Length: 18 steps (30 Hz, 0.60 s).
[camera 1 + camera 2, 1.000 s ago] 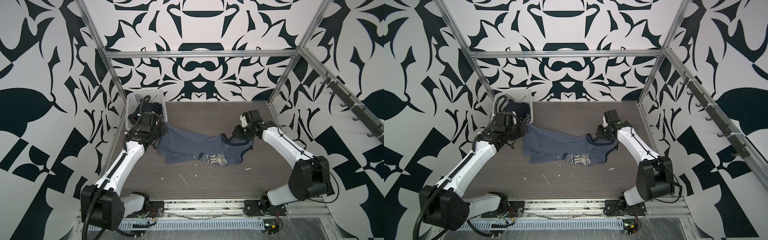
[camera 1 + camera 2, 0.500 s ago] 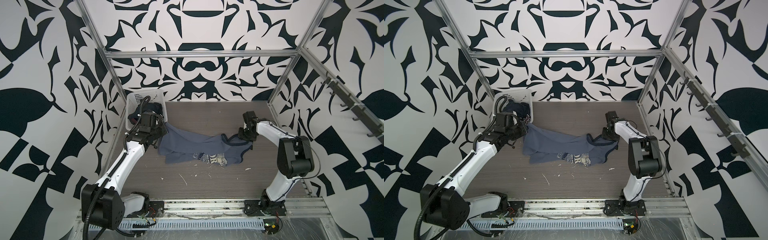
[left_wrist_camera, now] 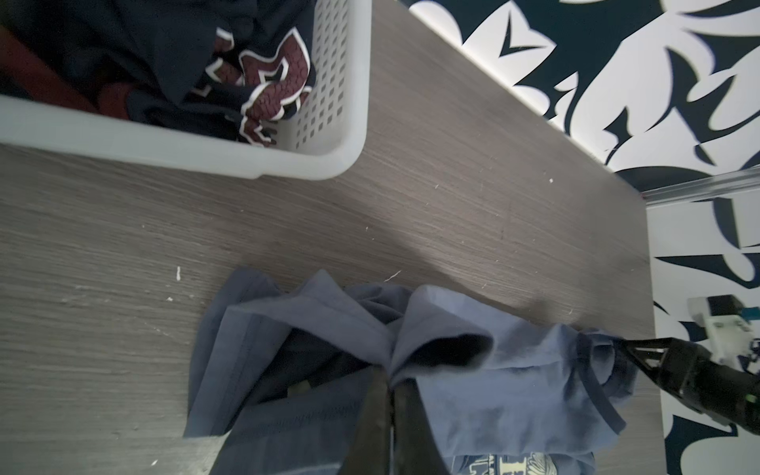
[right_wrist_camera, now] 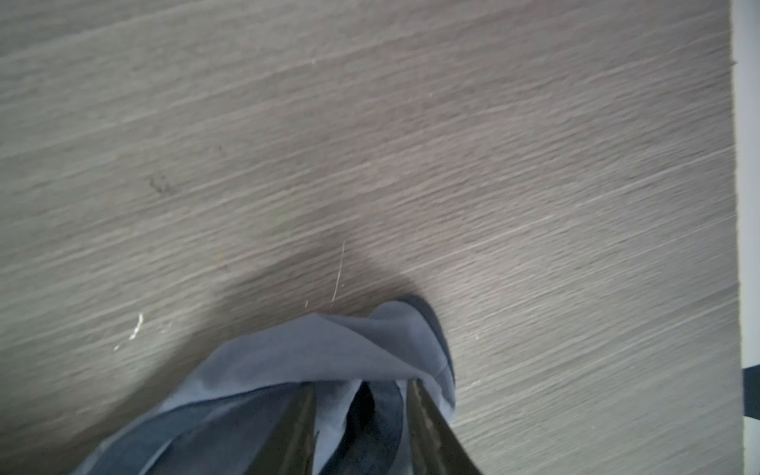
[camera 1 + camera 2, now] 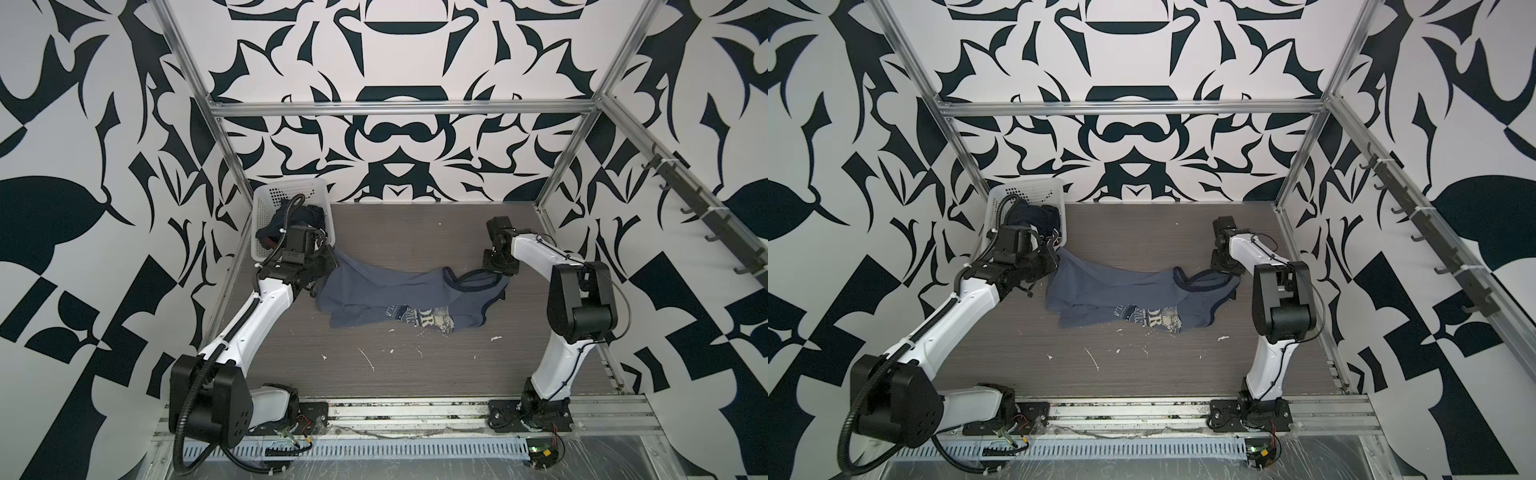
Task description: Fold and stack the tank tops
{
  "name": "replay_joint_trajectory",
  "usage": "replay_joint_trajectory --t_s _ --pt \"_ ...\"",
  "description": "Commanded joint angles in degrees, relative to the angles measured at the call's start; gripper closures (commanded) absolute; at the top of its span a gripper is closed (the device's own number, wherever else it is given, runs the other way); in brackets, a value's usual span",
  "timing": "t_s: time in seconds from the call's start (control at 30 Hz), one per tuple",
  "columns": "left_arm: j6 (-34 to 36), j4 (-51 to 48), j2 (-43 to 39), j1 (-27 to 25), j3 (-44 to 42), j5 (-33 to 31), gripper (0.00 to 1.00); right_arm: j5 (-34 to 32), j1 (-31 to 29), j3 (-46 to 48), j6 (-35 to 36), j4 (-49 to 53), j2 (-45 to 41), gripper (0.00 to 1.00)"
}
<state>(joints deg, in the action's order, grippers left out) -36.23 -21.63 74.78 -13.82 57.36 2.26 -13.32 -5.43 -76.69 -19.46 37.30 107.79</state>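
Observation:
The slate-blue tank top [image 5: 395, 291] [image 5: 1121, 291] lies crumpled across the middle of the table, print side up near the front. My left gripper [image 5: 330, 262] [image 3: 390, 378] is shut on a fold at its left end. My right gripper [image 5: 492, 270] [image 4: 362, 386] is open around a thick bunch at its right end, where the navy-trimmed strap rises off the table; folds fill the gap between its fingers. The navy tank top [image 5: 299, 216] [image 3: 164, 53], with red and white lettering, sits bunched in the basket.
The white perforated basket [image 5: 291, 189] [image 3: 205, 152] stands at the back left corner, just behind my left gripper. White scraps [image 5: 368, 359] dot the wooden table in front of the cloth. Metal frame posts and patterned walls close the sides and back.
The right arm has folded up, its elbow swinging in and toward the back, while its gripper stayed at the strap. The left arm and the cloth have hardly moved.

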Motion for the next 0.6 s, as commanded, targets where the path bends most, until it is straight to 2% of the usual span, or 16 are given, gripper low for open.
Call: replay_joint_trajectory --t_s 0.0,0.13,0.3,0.57 --pt "-0.33 0.9 0.53 0.2 -0.68 0.74 1.0 -2.8 0.13 -1.12 0.19 1.73 0.13 0.57" --pt "-0.33 1.19 0.88 0.25 -0.93 1.07 1.0 -5.24 0.21 -1.01 -0.22 2.25 1.42 0.61" --pt "-0.32 1.25 1.06 0.2 -0.85 1.04 1.0 -2.25 0.18 -0.43 -0.31 1.01 2.91 0.65" --pt "0.04 0.7 1.11 0.2 -0.52 0.77 1.0 3.49 1.03 -0.31 -0.41 0.22 5.63 0.58"
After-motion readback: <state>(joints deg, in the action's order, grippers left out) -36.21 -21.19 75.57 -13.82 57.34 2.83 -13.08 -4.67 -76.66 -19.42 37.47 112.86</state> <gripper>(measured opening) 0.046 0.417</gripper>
